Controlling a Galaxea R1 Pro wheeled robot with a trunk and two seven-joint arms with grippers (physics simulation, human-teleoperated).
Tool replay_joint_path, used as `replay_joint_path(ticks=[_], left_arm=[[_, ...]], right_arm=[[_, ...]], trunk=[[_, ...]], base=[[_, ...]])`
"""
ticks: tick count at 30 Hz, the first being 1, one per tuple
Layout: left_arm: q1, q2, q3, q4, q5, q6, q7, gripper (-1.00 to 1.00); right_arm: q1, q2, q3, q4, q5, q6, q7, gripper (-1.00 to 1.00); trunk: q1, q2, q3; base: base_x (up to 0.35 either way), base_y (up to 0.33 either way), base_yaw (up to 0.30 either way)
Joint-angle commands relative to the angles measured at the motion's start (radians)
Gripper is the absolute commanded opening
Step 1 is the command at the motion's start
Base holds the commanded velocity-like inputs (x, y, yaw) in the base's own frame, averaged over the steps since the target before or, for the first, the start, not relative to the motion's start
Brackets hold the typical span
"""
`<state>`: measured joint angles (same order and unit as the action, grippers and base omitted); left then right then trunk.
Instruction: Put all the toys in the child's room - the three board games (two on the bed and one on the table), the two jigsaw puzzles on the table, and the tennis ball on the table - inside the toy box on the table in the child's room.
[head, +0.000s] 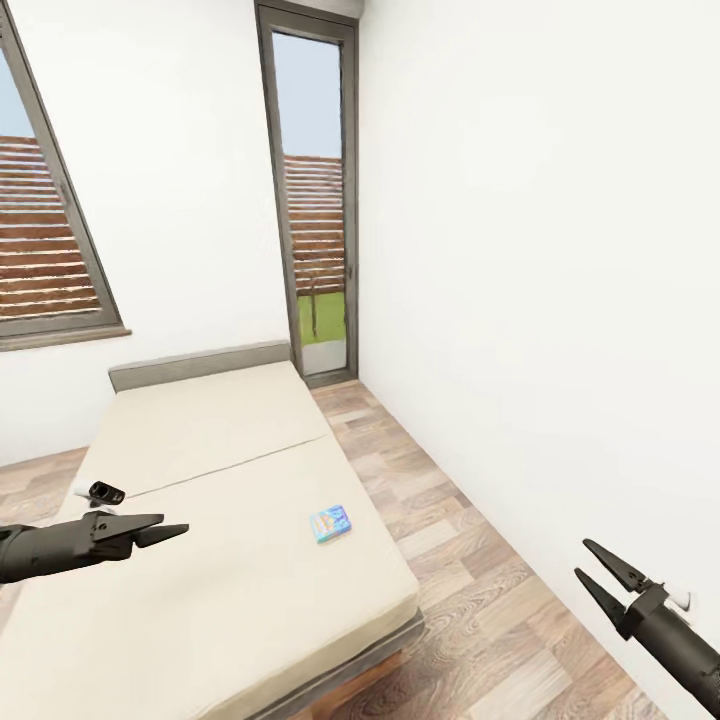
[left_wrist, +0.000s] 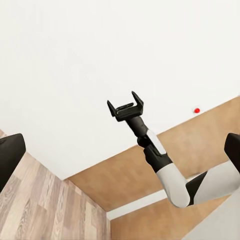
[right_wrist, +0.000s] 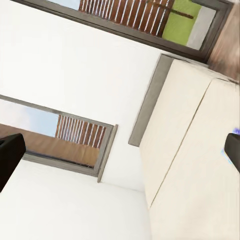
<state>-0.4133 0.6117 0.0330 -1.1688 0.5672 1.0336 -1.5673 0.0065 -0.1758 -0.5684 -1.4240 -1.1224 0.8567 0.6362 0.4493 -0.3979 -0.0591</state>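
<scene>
A small colourful board game box (head: 330, 523) lies flat on the beige bed (head: 230, 470), near the bed's right edge. My left gripper (head: 172, 524) hovers over the left part of the mattress, well left of the box. Its fingertips (left_wrist: 10, 155) stand far apart in the left wrist view, so it is open and empty. My right gripper (head: 583, 558) hangs over the wooden floor to the right of the bed, open with nothing in it. The left wrist view catches this same right gripper (left_wrist: 125, 107) with its fingers spread. A blue blur (right_wrist: 223, 150) on the mattress (right_wrist: 200, 165) may be the box.
The bed has a grey headboard (head: 200, 365) against the far wall, to the right of a slanted window (head: 45, 250). A tall narrow glass door (head: 315, 200) stands in the corner. A white wall (head: 550, 300) runs along the right. A strip of wooden floor (head: 470, 560) lies between bed and wall.
</scene>
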Motion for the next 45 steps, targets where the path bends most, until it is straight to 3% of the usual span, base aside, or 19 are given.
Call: replay_joint_path(ticks=[1,24,33,45], left_arm=[[-0.001,0.000,-0.001,0.000,0.000,0.010,-0.003,1.00],[-0.001,-0.001,-0.001,0.009,0.001,0.009,-0.003,1.00],[-0.001,-0.016,-0.002,0.011,0.000,0.009,-0.003,1.00],[-0.002,-0.025,0.000,0.011,-0.051,0.009,-0.003,1.00]], right_arm=[[0.000,0.000,-0.001,-0.001,-0.002,0.006,-0.007,1.00],[-0.002,0.001,0.000,-0.001,-0.004,0.007,-0.035,1.00],[-0.002,0.001,0.001,0.005,-0.002,0.005,-0.036,1.00],[-0.002,0.001,0.002,0.006,-0.001,-0.010,-0.035,1.00]], trunk=[[0.001,-0.002,-0.002],[0.001,-0.002,-0.002],[0.001,-0.002,-0.002],[0.001,-0.002,-0.002]], base=[[0.000,0.001,0.113],[0.000,0.000,0.209],[0.000,0.000,0.217],[0.000,0.000,0.212]])
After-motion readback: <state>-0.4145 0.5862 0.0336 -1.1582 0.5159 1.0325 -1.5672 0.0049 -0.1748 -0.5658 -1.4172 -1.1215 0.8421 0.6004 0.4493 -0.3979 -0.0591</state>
